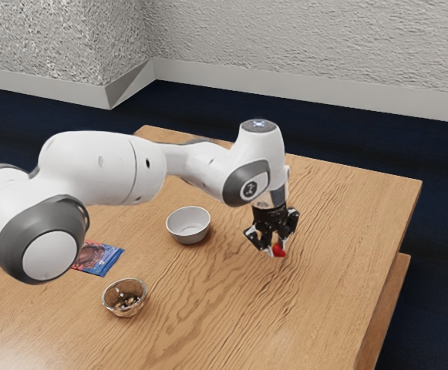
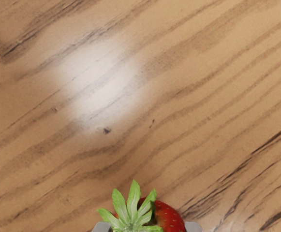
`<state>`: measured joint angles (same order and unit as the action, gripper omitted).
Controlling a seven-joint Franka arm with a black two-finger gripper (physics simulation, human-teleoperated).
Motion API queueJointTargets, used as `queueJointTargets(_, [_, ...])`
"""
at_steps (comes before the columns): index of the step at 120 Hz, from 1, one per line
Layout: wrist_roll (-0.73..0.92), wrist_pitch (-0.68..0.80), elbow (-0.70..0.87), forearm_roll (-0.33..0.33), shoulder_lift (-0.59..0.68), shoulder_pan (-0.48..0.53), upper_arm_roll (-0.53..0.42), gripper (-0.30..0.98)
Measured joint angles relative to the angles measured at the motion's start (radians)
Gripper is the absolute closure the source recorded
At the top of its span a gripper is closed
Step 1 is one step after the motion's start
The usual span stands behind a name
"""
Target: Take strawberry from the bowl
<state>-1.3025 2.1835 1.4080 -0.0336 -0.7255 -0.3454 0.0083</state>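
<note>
My gripper (image 1: 276, 248) is over the wooden table, off to the exterior view's right of the white bowl (image 1: 188, 225). It is shut on the red strawberry (image 1: 279, 250), which shows at its fingertips. In the wrist view the strawberry (image 2: 169, 217), with green leaves, sits between the two grey fingertips of the gripper (image 2: 147, 227). Whether the fruit touches the table cannot be told. The white bowl stands upright on the table, apart from the hand, and nothing shows inside it.
A glass bowl (image 1: 125, 297) with small brown pieces stands nearer the exterior camera. Behind it lies a blue and red packet (image 1: 99, 257), partly hidden by the arm. The table (image 1: 347, 223) has its edge toward the exterior view's right.
</note>
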Motion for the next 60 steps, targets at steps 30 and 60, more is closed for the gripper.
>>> queueJointTargets(30, [0.051, -0.086, 0.018, 0.003, 0.222, 0.011, 0.015, 0.21])
queueJointTargets(60, [0.431, -0.423, 0.021, 0.013, 0.582, 0.319, 0.039, 0.08])
